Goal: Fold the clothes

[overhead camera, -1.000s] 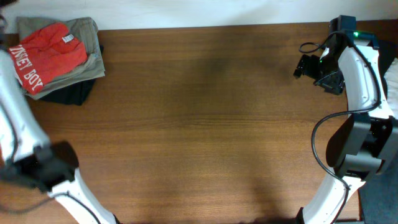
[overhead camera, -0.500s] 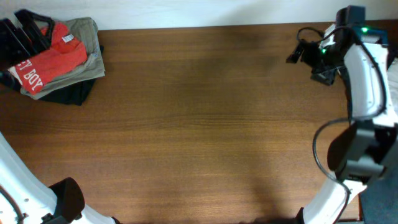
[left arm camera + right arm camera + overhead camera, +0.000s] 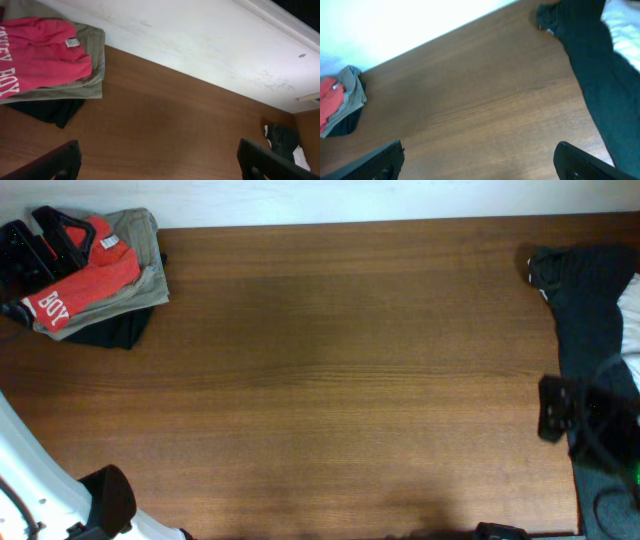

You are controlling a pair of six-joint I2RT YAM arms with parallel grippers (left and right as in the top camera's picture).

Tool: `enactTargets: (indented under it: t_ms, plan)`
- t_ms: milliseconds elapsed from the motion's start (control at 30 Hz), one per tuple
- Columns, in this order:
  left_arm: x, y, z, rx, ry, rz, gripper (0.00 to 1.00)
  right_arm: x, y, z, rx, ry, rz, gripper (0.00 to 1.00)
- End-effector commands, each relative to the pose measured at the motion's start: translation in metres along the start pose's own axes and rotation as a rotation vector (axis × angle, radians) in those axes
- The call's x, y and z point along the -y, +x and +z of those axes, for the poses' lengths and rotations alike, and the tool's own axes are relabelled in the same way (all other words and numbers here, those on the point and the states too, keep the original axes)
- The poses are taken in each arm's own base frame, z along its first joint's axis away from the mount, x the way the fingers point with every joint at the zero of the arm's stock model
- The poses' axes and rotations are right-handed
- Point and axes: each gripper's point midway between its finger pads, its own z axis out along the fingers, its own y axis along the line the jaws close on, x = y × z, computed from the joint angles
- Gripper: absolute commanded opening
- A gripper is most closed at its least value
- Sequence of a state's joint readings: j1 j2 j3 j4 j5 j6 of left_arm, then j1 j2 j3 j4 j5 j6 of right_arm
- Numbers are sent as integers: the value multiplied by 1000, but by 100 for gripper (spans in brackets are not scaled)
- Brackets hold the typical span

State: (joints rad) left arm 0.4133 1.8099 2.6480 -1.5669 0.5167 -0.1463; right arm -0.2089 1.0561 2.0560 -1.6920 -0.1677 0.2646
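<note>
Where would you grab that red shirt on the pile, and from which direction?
Probably the edge of the red shirt near its white neck tag, pinched from above: it lies flat atop the khaki garment, so a shallow pinch there should lift only it.

The red-orange T-shirt (image 3: 112,272) bears white lettering, with a khaki-olive garment (image 3: 140,230), a black garment (image 3: 115,332) and a wood-grained brown table (image 3: 350,380).

Robot lab workbench, brown wooden table (image 3: 340,380), plain white wall (image 3: 200,40) behind, white robot arm (image 3: 30,480) at the edge
</note>
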Motion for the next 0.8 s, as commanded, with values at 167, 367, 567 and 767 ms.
enactTargets:
  t_ms: [167,367,567,767]
  plan:
    - [2,0,-4,7,8,7,99,5,9,-23,73,21,-11,99]
    - [2,0,-4,7,8,7,99,18,6,-27,101,94,-2,99]
    - [2,0,-4,7,8,7,99,18,9,-35,128,91,-12,99]
    - [2,0,-4,7,8,7,99,6,-9,5,190,7,-46,99]
